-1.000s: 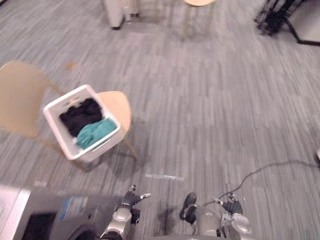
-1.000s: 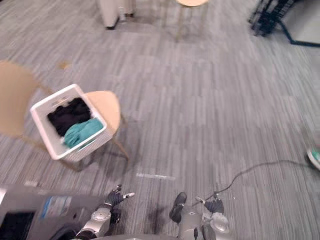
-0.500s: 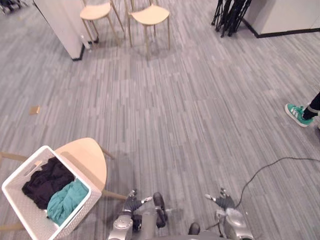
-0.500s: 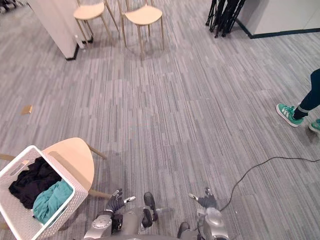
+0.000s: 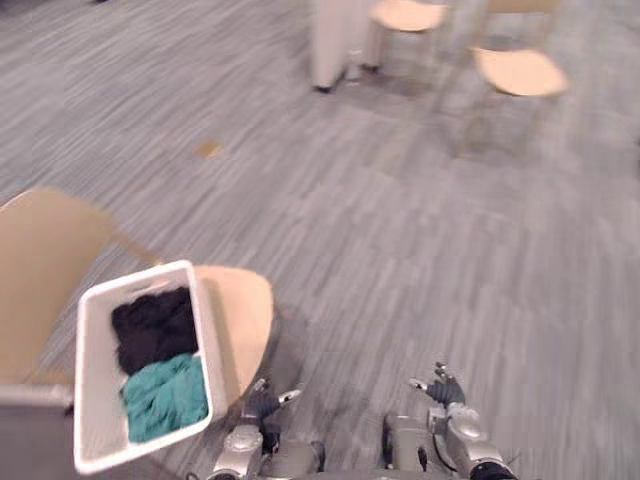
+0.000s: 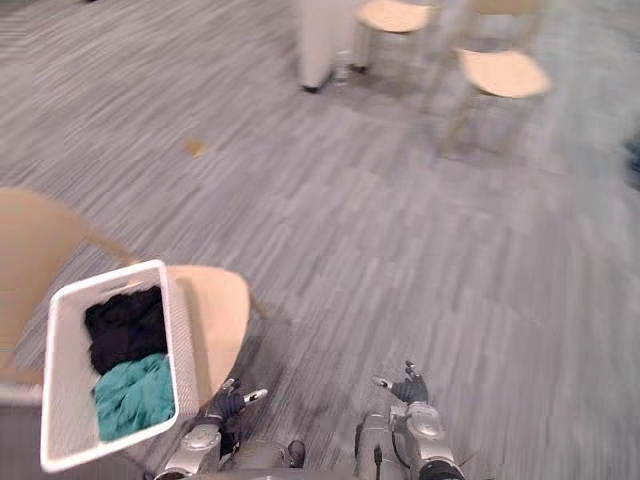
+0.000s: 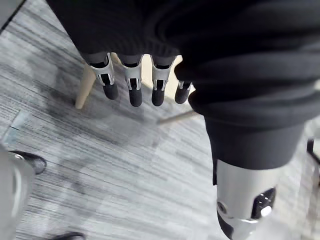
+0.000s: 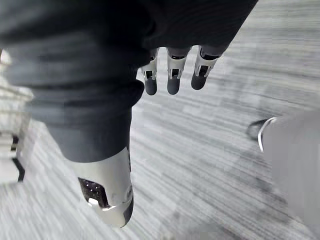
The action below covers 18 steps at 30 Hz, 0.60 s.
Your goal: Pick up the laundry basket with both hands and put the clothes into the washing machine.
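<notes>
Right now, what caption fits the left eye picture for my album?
Laundry basket of clothes on a wooden chair; left hand and right hand open, empty.

Office-like room: grey striped carpet floor [image 5: 420, 250], pale wooden chairs [image 5: 520, 72], white pillar [image 5: 335, 40] far side.

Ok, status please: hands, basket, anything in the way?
Left hand, right hand open, empty. Laundry basket with clothes on chair, untouched. Chair seat near left hand.

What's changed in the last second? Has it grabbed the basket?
No: only the view swung. The white plastic laundry basket stays on the light wooden chair, black garment and teal garment inside; left hand and right hand stay open, empty.
</notes>
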Motion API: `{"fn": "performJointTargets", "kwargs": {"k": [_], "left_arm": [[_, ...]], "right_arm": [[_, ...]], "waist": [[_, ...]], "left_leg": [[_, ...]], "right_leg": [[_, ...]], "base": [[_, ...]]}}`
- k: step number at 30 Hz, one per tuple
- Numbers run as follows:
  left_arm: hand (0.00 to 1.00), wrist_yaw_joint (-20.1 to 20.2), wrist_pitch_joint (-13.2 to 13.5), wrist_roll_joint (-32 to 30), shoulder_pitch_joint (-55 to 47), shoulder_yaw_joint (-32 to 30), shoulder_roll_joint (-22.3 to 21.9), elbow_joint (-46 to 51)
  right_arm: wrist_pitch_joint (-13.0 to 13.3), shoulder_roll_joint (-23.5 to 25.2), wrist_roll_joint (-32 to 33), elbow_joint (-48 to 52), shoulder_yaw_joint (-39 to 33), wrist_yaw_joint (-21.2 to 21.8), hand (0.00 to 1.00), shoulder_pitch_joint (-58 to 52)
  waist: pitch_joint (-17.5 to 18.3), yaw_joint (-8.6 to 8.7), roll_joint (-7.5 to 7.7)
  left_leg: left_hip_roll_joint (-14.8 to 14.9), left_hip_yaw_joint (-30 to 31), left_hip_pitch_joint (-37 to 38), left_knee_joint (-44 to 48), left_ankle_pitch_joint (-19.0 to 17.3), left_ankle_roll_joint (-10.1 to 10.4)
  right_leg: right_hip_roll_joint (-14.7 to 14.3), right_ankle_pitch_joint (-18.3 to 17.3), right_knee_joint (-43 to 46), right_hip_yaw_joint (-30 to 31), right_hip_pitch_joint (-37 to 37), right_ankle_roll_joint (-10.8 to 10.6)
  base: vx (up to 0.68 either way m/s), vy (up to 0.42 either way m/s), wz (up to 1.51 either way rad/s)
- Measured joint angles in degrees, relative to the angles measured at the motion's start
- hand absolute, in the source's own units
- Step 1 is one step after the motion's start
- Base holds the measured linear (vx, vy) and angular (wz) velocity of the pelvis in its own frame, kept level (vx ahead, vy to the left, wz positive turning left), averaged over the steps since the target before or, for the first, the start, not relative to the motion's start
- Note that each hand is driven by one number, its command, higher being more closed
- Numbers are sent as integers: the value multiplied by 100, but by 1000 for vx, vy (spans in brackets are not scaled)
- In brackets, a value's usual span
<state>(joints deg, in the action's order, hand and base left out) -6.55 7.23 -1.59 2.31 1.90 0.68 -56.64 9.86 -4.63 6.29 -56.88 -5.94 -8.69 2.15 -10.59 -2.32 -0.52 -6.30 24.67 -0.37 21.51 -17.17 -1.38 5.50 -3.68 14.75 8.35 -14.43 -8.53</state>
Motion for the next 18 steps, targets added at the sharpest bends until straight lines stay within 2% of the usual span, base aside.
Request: {"fn": "performJointTargets", "kwargs": {"k": [1,2,3,4,5,6,7,8,9,10,11,12,13,15,17,18], "left_arm": [[0,-43,4,51,11,-84,-107,3],[0,-67,55,109,-68,-101,-248,53],[0,-87,62,117,-81,-104,-289,54],[0,-98,58,118,-107,-104,-324,37],[0,-101,54,117,-130,-88,-327,19],[0,-101,54,116,-129,-64,-322,11],[0,-98,54,102,-125,60,-295,11],[0,-100,55,95,-118,229,-255,28],[0,-98,55,88,-118,269,-240,38],[0,-100,57,84,-118,279,-209,40],[0,-104,62,80,-122,279,-102,48],[0,-104,61,76,-146,279,-38,40],[0,-105,55,70,-205,267,87,40],[0,-106,56,65,-259,266,310,14],[0,-111,77,66,-347,225,367,4],[0,-114,90,64,-361,204,399,-17]], "right_arm": [[-19,-61,2,-36,-8,-2,0,-9],[-1,-105,9,2,-50,-9,0,-17],[3,-105,11,31,-98,-9,0,28],[19,-107,13,97,-109,-6,0,89],[43,-102,13,148,-139,-8,0,123],[60,-104,12,158,-160,-10,0,125],[81,-108,12,161,-245,-30,0,130],[94,-149,11,218,-271,-65,0,138],[100,-166,10,248,-270,-88,0,138],[99,-181,9,313,-266,-119,0,144],[98,-178,5,375,-274,-122,0,149],[95,-136,-5,397,-265,-118,0,149],[99,2,-28,472,-262,-120,0,146],[93,126,-128,599,-263,-130,0,136],[93,116,-345,796,-256,-143,0,134],[88,87,-535,1002,-183,-174,0,172]], "waist": [[-34,-81,-156],[137,-169,-320],[148,-161,-340],[156,-162,-369],[143,-162,-349],[135,-159,-335],[129,-150,-312],[131,-134,-308],[135,-130,-315],[144,-137,-301],[162,-150,-242],[167,-158,-169],[180,-156,-24],[199,-162,129],[214,-167,157],[220,-172,132]], "left_leg": [[79,306,-110,234,-170,231],[255,448,-409,334,-26,543],[300,478,-481,291,57,684],[417,409,-551,154,197,924],[601,-112,-663,-20,327,1135],[700,-503,-713,-88,344,1160],[897,-1416,-807,-271,423,1009],[1137,-2733,-927,-494,752,580],[1213,-3195,-970,-571,970,423],[1216,-3852,-987,-689,1010,337],[1135,-4089,-1028,-832,1083,207],[1080,-4048,-1042,-880,1107,171],[973,-3861,-1087,-910,1137,132],[827,-3650,-1078,-915,1156,103],[724,-3585,-1007,-919,1155,98],[691,-3602,-897,-964,1106,38]], "right_leg": [[3,138,146,-382,93,48],[27,110,47,-909,147,104],[62,89,-50,-1145,231,141],[98,62,-253,-1545,442,201],[156,18,-415,-2051,722,292],[190,-5,-444,-2254,843,331],[273,-44,-471,-2642,1033,387],[375,-56,-484,-3092,1196,380],[398,-78,-487,-3230,1240,351],[465,-130,-499,-3490,1315,296],[549,-170,-523,-3753,1382,251],[571,-179,-573,-3863,1428,238],[591,-187,-693,-4060,1542,228],[640,-188,-793,-4188,1734,224],[718,-201,-666,-4249,1824,191],[924,-300,-22,-4228,1651,37]], "base": [[327,-375,212],[290,-353,196],[239,-299,193],[216,-308,196],[170,-243,200],[122,-151,203],[48,-58,207],[57,-55,198],[35,-10,179],[58,87,149],[55,107,135],[61,128,115],[35,66,73],[43,88,74],[20,100,40],[-25,110,14]]}}
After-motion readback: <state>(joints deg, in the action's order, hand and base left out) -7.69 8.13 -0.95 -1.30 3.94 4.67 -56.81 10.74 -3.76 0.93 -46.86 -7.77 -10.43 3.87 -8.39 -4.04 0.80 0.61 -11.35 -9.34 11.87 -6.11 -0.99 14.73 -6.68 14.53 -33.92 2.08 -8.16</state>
